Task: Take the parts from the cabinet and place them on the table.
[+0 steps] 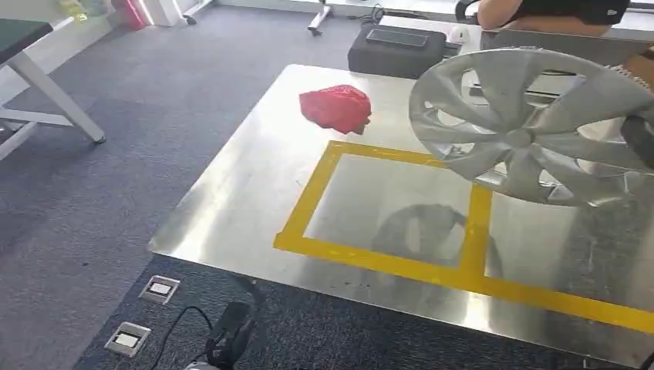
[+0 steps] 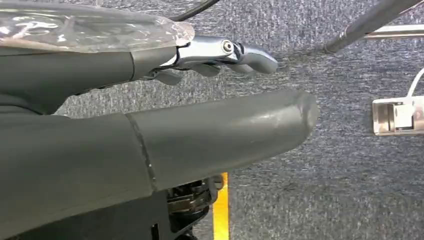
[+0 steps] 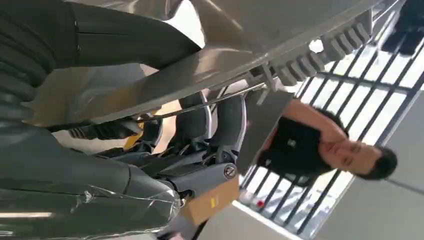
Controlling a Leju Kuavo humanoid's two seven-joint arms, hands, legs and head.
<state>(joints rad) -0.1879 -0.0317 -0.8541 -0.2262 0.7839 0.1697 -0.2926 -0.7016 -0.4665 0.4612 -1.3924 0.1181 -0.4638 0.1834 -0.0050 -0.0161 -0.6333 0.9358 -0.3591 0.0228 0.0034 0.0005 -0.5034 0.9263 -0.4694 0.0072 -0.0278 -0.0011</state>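
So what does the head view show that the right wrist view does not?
Head view alone: the metal table with yellow tape, a red bag on it, and grey carpet. Right wrist view alone: the right hand gripping the wheel cover from close behind, and window bars. Both: the silver wheel cover and a person beyond it.

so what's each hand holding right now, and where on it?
The right hand grips the silver wheel cover at its rim, holding it tilted above the table. The left hand holds nothing.
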